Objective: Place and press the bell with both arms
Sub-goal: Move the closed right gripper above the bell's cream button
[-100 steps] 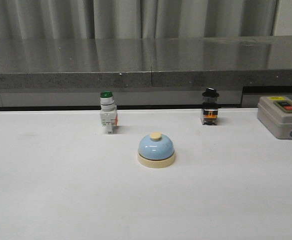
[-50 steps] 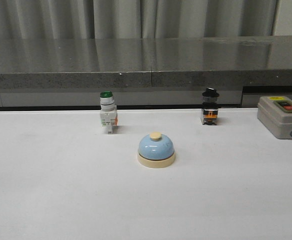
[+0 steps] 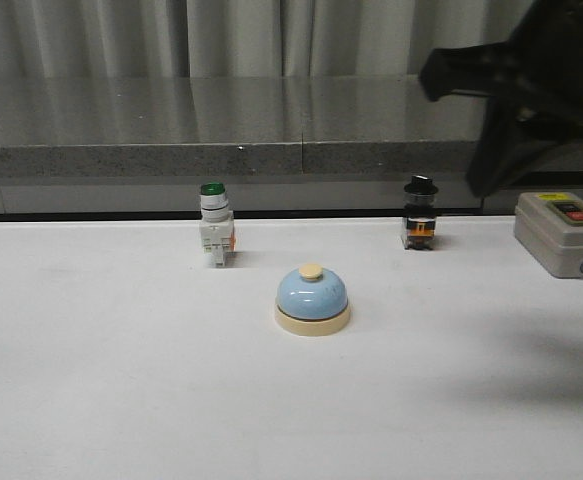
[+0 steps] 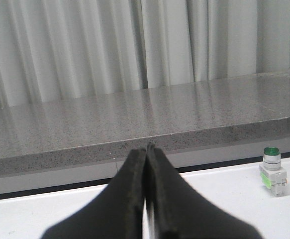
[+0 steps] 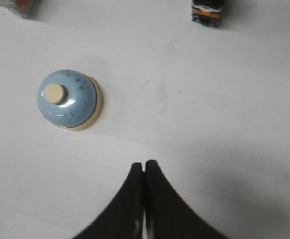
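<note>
The light-blue bell (image 3: 312,297) with a cream base and cream button stands upright on the white table, near the middle. My right arm (image 3: 531,80) shows as a blurred black bulk high at the back right, well above the table. In the right wrist view its gripper (image 5: 144,163) is shut and empty, hovering above bare table to one side of the bell (image 5: 67,98), apart from it. My left gripper (image 4: 147,148) is shut and empty, pointing toward the stone ledge; the left arm is out of the front view.
A green-capped white switch (image 3: 215,225) stands behind the bell to the left, also seen as the switch (image 4: 273,171) in the left wrist view. A black-knob switch (image 3: 419,215) stands at back right. A grey box with red and green buttons (image 3: 563,233) sits far right. A grey stone ledge (image 3: 271,150) runs along the back.
The right arm has swung into the front view at the upper right; before, no arm showed there. The bell and switches have not moved.
</note>
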